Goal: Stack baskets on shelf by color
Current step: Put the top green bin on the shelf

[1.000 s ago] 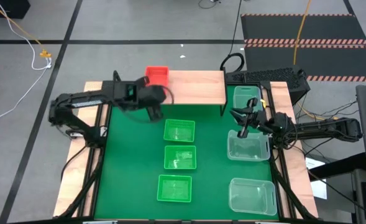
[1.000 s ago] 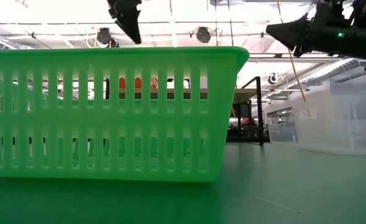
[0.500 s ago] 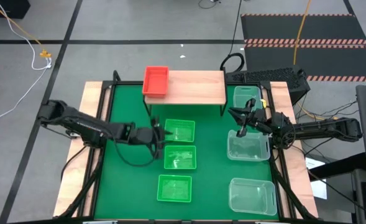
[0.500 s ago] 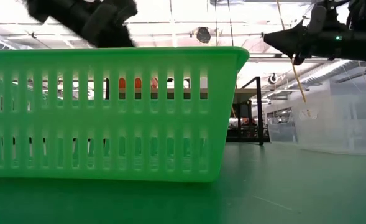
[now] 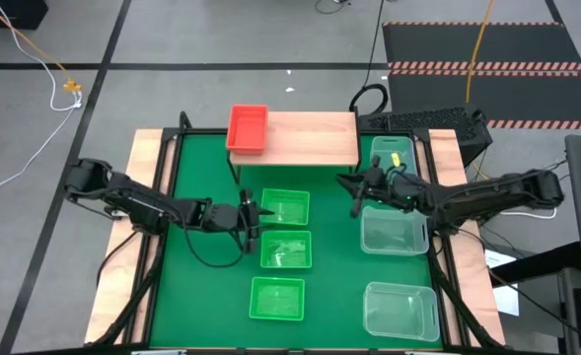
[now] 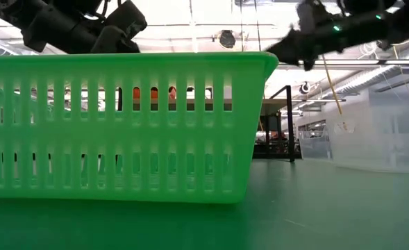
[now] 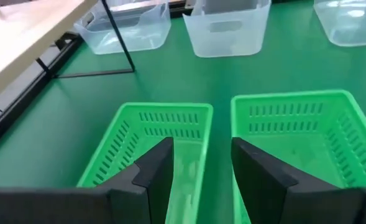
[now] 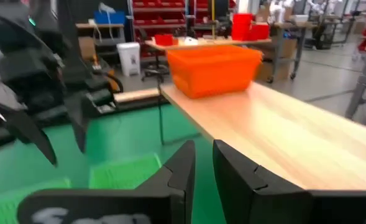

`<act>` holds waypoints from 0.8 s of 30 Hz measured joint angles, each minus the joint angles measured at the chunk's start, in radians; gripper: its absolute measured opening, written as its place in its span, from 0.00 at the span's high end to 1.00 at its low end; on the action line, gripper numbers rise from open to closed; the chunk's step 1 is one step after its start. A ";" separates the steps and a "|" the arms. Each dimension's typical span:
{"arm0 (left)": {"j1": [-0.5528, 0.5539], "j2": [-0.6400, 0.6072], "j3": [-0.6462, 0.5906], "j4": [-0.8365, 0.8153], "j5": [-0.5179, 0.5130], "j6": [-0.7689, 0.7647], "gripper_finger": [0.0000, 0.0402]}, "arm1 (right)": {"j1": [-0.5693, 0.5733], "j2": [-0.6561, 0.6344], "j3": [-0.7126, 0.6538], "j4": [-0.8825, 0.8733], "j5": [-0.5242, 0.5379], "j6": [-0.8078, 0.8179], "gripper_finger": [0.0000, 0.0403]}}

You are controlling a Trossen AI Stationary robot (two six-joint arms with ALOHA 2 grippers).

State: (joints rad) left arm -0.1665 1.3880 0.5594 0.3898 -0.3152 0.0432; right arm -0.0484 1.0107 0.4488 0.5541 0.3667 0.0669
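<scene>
High view: shelf [image 5: 310, 138] sits upper centre of the frame, w/ one red basket [image 5: 248, 128] on its left end, overhanging a bit. No other basket on it.

Three green baskets run in a column down the middle of the mat: top [image 5: 284, 207], mid [image 5: 286, 249], bottom [image 5: 276, 298]. Three clear baskets on the right side: one upper right by the shelf's right end [image 5: 393, 153], one mid right [image 5: 394, 234], one lower right [image 5: 400, 311].

Left gripper [image 5: 250, 218] comes in from the left edge, low over the mat, just beside the left rims of the top and mid green baskets. Left wrist view: its fingers [image 7: 158, 171] are apart w/ a clear gap, nothing between them; the two green baskets lie side by side past the tips, approx. over the rims between them.

Right gripper [image 5: 354, 192] reaches in from the right, centre-right of the frame, between the top green basket and the clear ones, just below the shelf's right end. Right wrist view: fingers [image 8: 181, 165] nearly together, narrow gap only, holding nothing; shelf board and red basket ahead.

Low view: bottom green basket [image 6: 121, 125] fills the left; both arms along the top edge.
</scene>
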 joint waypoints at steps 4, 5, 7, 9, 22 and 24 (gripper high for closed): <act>0.048 0.000 0.000 -0.007 0.006 -0.110 0.59 | 0.020 0.079 0.035 0.058 -0.001 -0.002 0.88; 0.074 0.000 0.000 -0.012 0.016 -0.171 0.59 | 0.024 0.092 0.035 0.074 -0.001 -0.002 0.88; 0.122 0.000 0.001 -0.044 0.057 -0.263 0.59 | 0.035 0.113 0.035 0.101 -0.001 0.000 0.88; 0.145 0.000 0.001 -0.103 0.117 -0.202 0.59 | 0.046 0.131 0.035 0.100 -0.001 0.000 0.88; 0.138 -0.009 0.042 -0.449 0.156 0.237 0.59 | 0.057 0.146 0.034 0.069 -0.001 -0.005 0.88; 0.137 -0.010 0.094 -0.539 0.156 0.264 0.59 | 0.057 0.146 0.034 0.055 -0.001 0.000 0.88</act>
State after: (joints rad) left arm -0.0292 1.3784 0.6531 -0.1489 -0.1589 0.3068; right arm 0.0090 1.1564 0.4831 0.6092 0.3653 0.0667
